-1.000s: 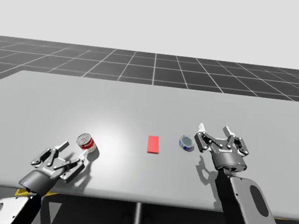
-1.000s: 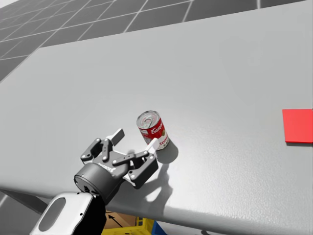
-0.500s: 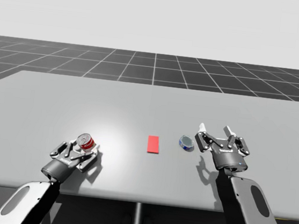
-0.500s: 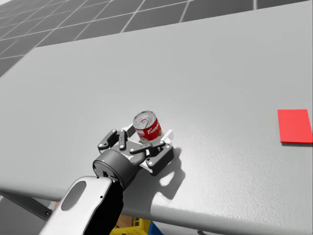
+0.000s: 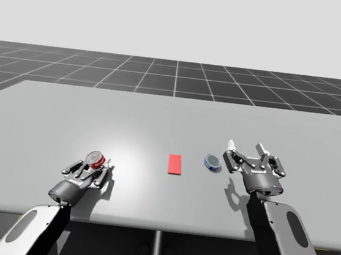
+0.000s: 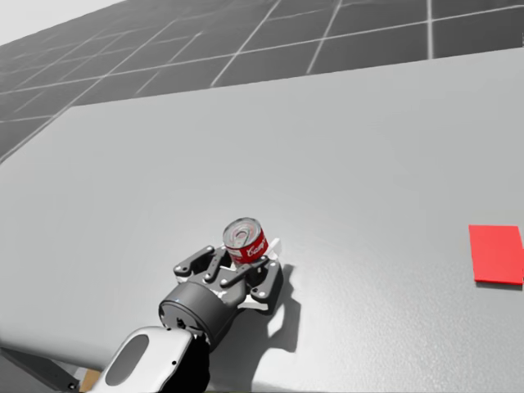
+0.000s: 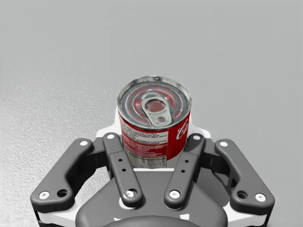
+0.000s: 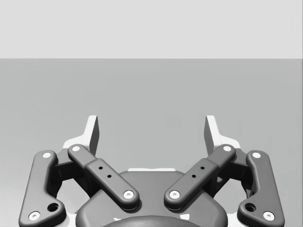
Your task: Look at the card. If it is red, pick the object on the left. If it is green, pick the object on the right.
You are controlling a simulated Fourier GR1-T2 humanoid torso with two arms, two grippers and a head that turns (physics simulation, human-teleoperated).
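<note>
Grey tabletop (image 5: 159,117) is bearing a red card (image 5: 174,164); left of it my left pincer (image 7: 154,138) is clenching a red can (image 7: 154,106) (upright); my right pincer (image 8: 151,127) is gaping.

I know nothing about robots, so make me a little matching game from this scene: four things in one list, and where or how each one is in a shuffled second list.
Things:
1. red can
2. red card
3. short blue can
4. right pincer

Places or states:
a. open, holding nothing
b. lying flat at the middle of the table
c. clamped in the left pincer
d. on the table between the card and the right pincer

Pairs: 1-c, 2-b, 3-d, 4-a.
</note>
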